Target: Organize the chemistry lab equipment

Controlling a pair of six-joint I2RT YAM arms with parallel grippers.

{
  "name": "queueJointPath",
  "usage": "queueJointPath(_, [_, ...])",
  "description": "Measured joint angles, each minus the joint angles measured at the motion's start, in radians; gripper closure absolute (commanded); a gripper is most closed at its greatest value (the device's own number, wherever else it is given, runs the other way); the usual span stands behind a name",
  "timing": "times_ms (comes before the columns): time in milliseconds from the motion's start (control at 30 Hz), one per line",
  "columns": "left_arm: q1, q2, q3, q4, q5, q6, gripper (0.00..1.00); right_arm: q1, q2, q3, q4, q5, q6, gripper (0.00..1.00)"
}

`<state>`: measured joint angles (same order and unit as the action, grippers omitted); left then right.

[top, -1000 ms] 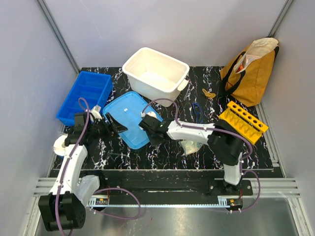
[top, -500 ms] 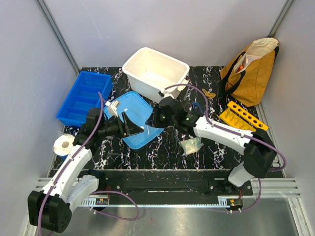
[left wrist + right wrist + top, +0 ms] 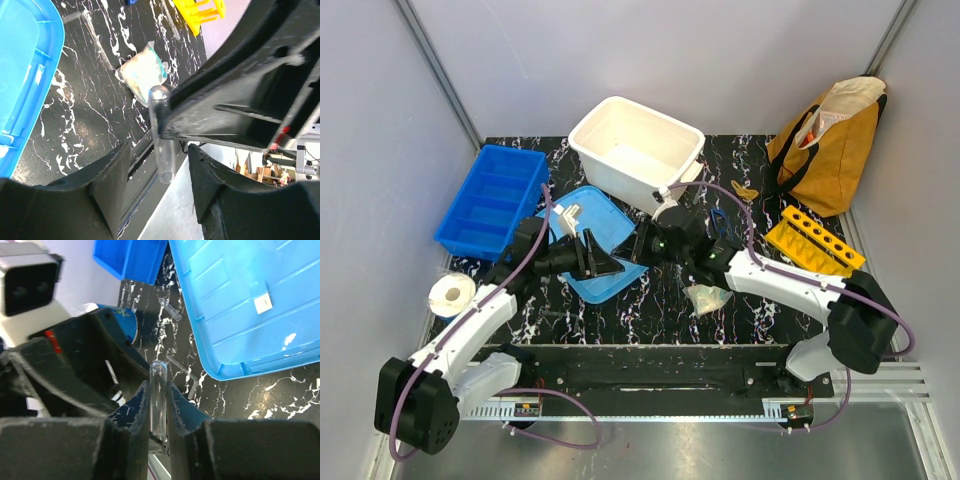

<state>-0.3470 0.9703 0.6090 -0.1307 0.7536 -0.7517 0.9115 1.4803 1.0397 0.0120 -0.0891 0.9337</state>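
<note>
Pinched thin tube (image 3: 158, 372) in right gripper (image 3: 158, 392); flanked it with left gripper (image 3: 157, 170), jaws half-spread, untouching, above counter (image 3: 660, 310), off near-right edge of blue lid (image 3: 605, 215), white tub (image 3: 630, 178) behind.

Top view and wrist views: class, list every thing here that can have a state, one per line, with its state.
tube: held by right gripper
right gripper: shut on tube
left gripper: open, straddling tube
tub: open, lid off
lid: off tub, flat on table
tray: empty
rack: no tubes in it
bag: open at top
</note>
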Motion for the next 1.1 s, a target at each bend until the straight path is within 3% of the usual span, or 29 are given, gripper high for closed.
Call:
queueJointPath(333, [-0.039, 0.019, 0.004, 0.045, 0.004, -0.002, 0.73, -0.001, -0.058, -0.031, 0.045, 0.002, 0.017, 0.79])
queueJointPath(533, [-0.044, 0.020, 0.016, 0.036, 0.018, 0.024, 0.83, -0.004, -0.074, -0.053, 0.054, 0.000, 0.016, 0.72])
queueJointPath(800, [-0.046, 0.018, 0.130, -0.085, 0.005, 0.180, 0.83, -0.113, -0.185, -0.060, -0.011, -0.097, -0.033, 0.54])
queueJointPath(1100, [-0.154, 0.000, 0.225, -0.250, -0.090, 0.394, 0.83, -0.269, -0.221, 0.070, -0.238, -0.439, -0.198, 0.46])
